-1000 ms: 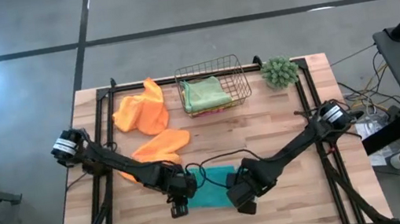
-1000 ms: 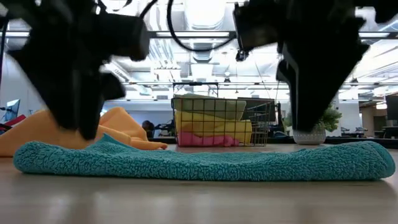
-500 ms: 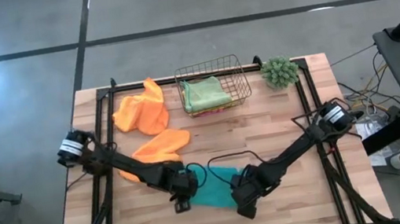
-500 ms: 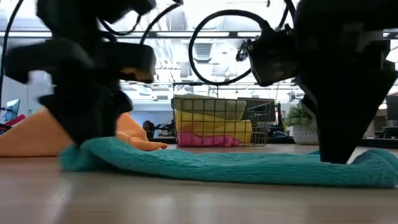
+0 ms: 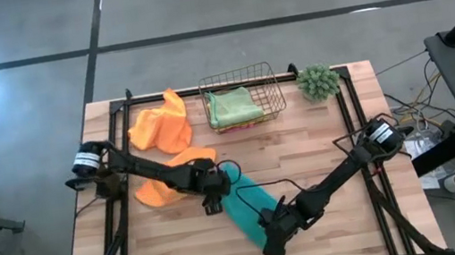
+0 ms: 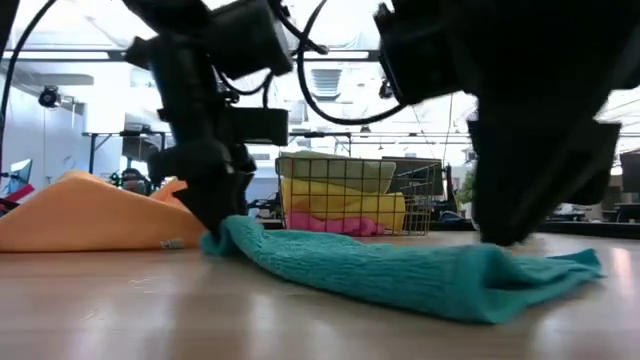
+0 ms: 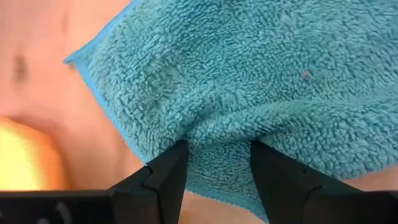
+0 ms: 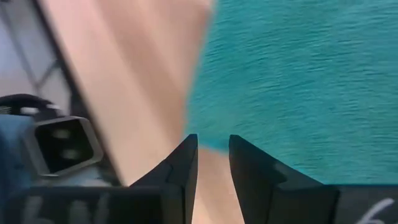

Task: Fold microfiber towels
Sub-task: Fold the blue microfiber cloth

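Table (image 5: 323, 158) of pale butcher-block planks, matt and flat, framed by black rails, filling the lower middle of the high view. Teal towel (image 5: 249, 207) no longer spread level across the lower centre as a second ago: now swung into a long slanted strip, from the centre of the frame down towards the lower middle, thick looped pile, soft and slack, one end rumpled into a ridge. Judged a drag and a stretch to square the cloth before its fold, so folding of this piece only begun. Two orange towels, one (image 5: 160, 128) heaped at upper left, the other (image 5: 157, 190) lying just left of the strip's upper end, both limp and creased, unfolded. Wire basket (image 5: 238, 79) at upper centre, thin metal grid, holding a folded light green towel (image 5: 232, 106) over yellow and pink layers seen in the low view. Small fuzzy plant (image 5: 318, 82) at upper right, well apart. Left tool (image 5: 214, 204) shifted upward to the strip's upper end, part open around the edge of the teal pile. Right tool (image 5: 272, 246) pulled down to the strip's lower end, at the cloth's edge; apart or gripping, cannot tell.
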